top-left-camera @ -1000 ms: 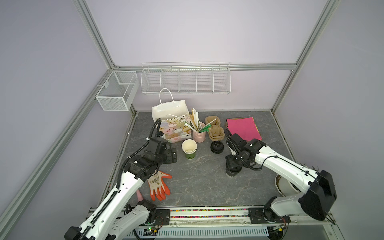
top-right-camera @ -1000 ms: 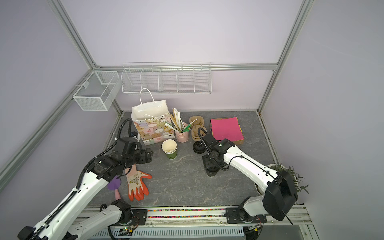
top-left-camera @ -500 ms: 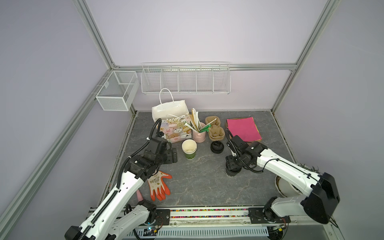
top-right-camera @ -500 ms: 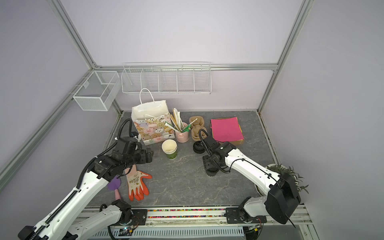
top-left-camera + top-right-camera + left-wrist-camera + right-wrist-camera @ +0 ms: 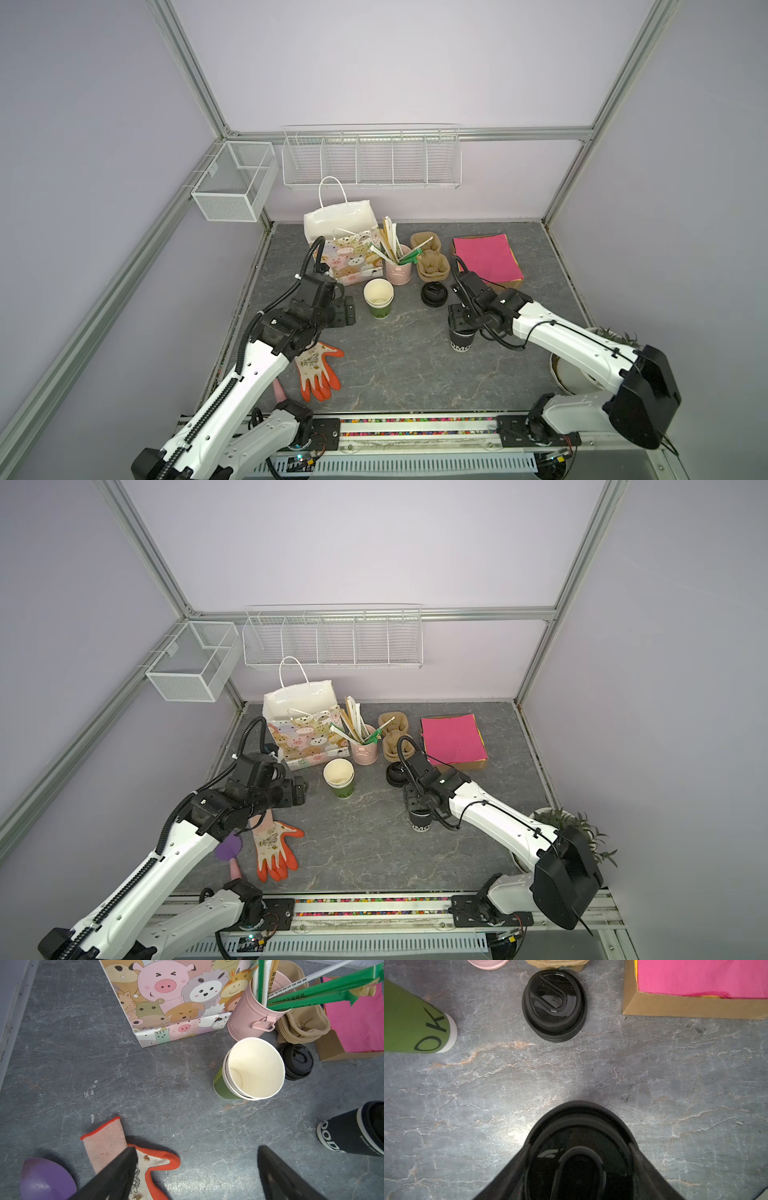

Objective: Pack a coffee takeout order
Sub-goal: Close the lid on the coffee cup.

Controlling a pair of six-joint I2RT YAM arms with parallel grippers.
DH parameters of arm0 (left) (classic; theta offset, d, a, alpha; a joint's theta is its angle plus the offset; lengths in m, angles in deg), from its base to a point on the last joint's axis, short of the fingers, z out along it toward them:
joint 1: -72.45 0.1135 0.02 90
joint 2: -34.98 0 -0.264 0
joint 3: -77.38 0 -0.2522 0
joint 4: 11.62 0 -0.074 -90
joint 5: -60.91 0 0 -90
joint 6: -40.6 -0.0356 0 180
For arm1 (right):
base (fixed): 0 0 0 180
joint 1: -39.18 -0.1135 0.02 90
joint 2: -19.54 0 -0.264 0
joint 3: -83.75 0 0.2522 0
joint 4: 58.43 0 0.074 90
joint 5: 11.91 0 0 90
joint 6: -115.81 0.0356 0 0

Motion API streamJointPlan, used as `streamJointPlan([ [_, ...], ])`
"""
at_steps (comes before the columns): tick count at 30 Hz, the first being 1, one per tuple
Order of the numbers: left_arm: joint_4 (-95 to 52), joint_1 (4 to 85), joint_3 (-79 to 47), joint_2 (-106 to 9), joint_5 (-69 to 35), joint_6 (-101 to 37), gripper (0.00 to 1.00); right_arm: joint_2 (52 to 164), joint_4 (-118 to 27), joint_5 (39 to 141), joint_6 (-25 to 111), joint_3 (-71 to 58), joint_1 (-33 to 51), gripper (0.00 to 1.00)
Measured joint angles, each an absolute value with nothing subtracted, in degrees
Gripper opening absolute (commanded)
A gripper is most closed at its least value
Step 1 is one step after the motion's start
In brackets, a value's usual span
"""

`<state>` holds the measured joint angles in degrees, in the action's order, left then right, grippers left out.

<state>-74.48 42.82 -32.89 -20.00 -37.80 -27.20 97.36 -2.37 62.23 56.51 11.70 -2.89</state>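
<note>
The white animal-print bag (image 5: 353, 253) (image 5: 166, 997) stands open at the back left. To its right lie the brown cup carrier (image 5: 432, 262) and the pink paper sheet (image 5: 486, 257) (image 5: 702, 976) on a cardboard tray. My right gripper (image 5: 461, 322) (image 5: 580, 1142) points down over a black cup (image 5: 461, 340) (image 5: 349, 1132) standing mid-table. Its fingers press both sides of the cup's black lid (image 5: 579, 1147). My left gripper (image 5: 347, 313) (image 5: 197, 1148) hangs open above bare table, left of a green cup (image 5: 378, 298), with nothing between its fingers.
A pink bucket (image 5: 398, 270) of stir sticks stands between bag and carrier. Spare black lids (image 5: 433, 294) (image 5: 554, 1005) sit in front of the carrier. An orange-and-white glove (image 5: 318, 370) and a purple spatula (image 5: 228, 848) lie front left. A potted plant (image 5: 577, 825) stands front right.
The right jaws have drawn in slightly around the black lid, and the right arm has shifted a little. The left arm has not moved.
</note>
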Motion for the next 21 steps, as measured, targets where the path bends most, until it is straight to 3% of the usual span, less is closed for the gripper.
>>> streamJointPlan([
  [21,-74.48,42.82,-32.89,-20.11,-37.56,-27.2,0.91,90.81,0.45,61.9,60.51,16.21,-7.5,0.75],
])
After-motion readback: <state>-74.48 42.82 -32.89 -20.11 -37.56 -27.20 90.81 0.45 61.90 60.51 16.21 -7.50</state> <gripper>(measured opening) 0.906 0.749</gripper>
